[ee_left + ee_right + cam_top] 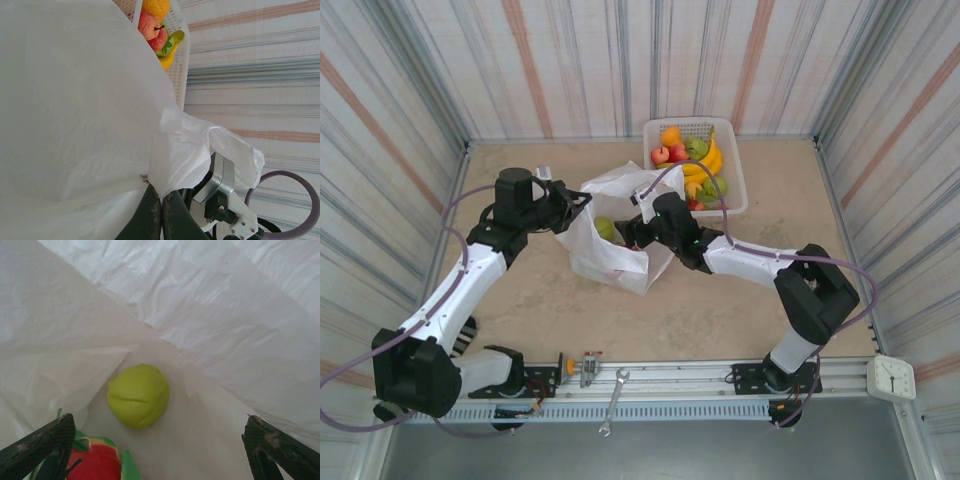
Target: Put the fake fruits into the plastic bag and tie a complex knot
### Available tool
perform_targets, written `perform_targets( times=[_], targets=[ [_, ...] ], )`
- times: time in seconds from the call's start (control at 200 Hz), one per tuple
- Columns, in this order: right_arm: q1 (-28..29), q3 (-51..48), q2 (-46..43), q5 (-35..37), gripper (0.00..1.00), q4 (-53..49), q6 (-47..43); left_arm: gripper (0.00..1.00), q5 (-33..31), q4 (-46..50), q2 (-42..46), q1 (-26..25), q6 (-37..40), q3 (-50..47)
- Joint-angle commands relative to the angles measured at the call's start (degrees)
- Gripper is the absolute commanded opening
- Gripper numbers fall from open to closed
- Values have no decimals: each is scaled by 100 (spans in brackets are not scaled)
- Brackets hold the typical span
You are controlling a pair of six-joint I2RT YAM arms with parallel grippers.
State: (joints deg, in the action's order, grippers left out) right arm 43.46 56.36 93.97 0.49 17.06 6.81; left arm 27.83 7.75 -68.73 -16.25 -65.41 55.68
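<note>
Two fruits at least inside plastic bag (610, 262): green pear (138, 395) lying on bag floor, red-and-green fruit (97, 462) just beside it, near one finger of right gripper (157, 422). Right jaws spread wide inside bag mouth, gripping nothing. Left gripper (161, 200) pinched together on bag rim, holding mouth open. Most fake fruits (705, 160) sit in white basket (737, 175) behind bag: bananas, orange, apples. Loading looks barely begun; bulk of fruit to move, handles untied, no knot yet
</note>
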Motion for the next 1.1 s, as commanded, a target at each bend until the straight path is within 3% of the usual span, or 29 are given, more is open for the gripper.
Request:
perform_targets(
  times=[0.0,0.165,0.646,1.092],
  targets=[
    [-56,-75,-187,202,92,-191,-140,0,-94,-64,34,-25,4,-92],
    [-75,-86,-245,271,100,-345,-137,0,-85,-93,26,-22,-8,-97],
    [-288,-184,-531,192,99,-853,-31,0,-66,7,103,93,98,-153],
    [-135,-662,-1020,-417,99,-740,-409,0,-29,-53,101,149,90,-180]
  ],
)
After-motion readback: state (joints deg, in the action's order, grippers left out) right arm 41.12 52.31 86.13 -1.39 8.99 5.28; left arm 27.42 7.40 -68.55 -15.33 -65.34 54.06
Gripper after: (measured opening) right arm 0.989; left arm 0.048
